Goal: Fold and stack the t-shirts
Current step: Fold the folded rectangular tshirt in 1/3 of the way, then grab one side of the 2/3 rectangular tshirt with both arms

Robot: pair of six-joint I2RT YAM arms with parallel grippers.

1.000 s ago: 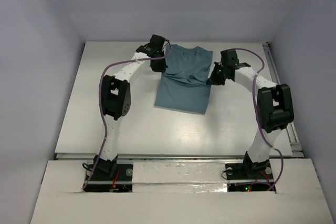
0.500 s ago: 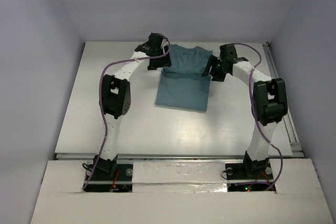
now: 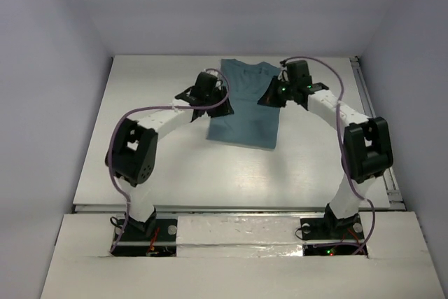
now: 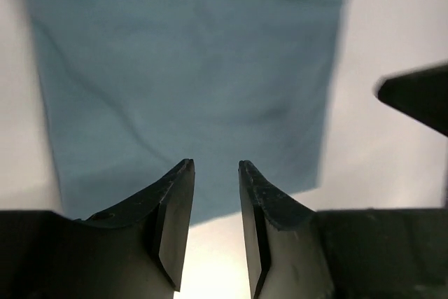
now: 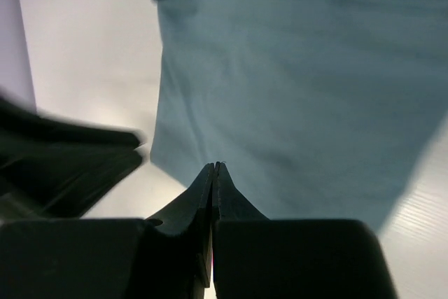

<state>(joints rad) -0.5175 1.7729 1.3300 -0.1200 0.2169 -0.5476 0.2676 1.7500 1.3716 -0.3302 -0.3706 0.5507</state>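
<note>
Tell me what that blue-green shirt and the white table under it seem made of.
T-shirt: soft matte cloth, probably cotton knit; it lies limp with gentle wrinkles. Table: hard, smooth white surface, perhaps painted or laminated board; it shows a faint sheen.

The plain teal short-sleeved t-shirt of soft cotton lies flat on the far middle of the white table, folded into a long rectangle, neckline at the far end, near hem slightly askew
</note>
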